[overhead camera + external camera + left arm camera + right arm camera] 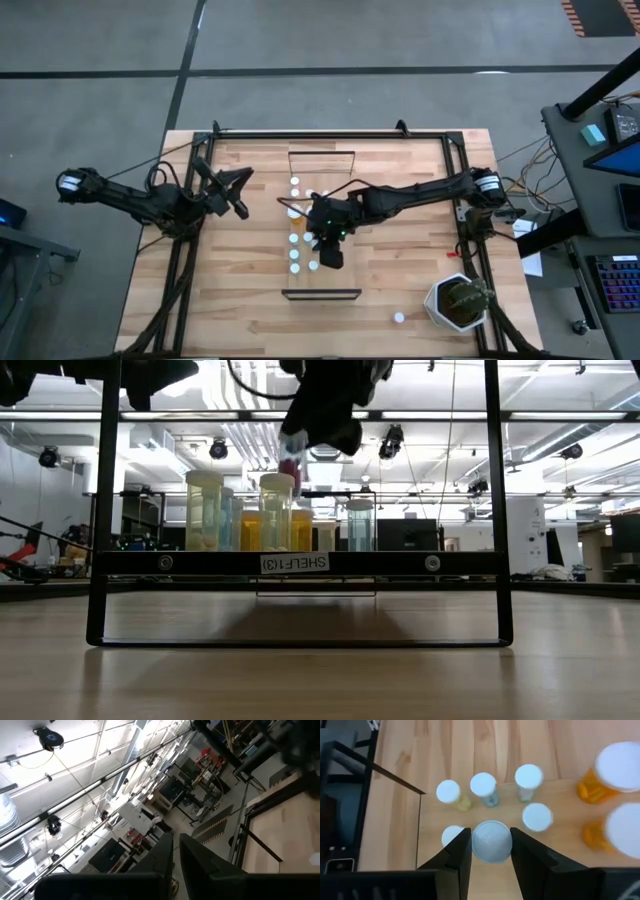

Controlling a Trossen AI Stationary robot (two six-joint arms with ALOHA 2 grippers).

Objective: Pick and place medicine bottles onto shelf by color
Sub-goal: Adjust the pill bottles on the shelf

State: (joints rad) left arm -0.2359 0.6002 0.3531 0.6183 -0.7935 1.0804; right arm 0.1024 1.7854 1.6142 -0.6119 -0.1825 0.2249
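The right gripper (491,851) hangs above the shelf (345,272), pointing down, with a white-capped bottle (491,841) sitting between its 2 fingers (461,851). The fingers stand close on either side of the cap, but whether they press it or have let go cannot be told. In the low view the gripper (322,422) is well above the standing bottles, with a small reddish piece just under it.

Beyond the fingertips, 3 small white-capped bottles (483,785) stand in a row on the shelf, 1 yellowish, 1 bluish, 1 pale green. Another cap (537,816) sits just beside the held one, and a further cap (451,835) peeks out behind the other finger. Off to the side, 2 larger orange bottles (601,786) stand close together.

The left gripper (238,195) waits above the table (230,300), well apart from the shelf, its fingers closed on nothing. 1 stray bottle (398,318) stands far from both grippers, near the potted plant (460,302).
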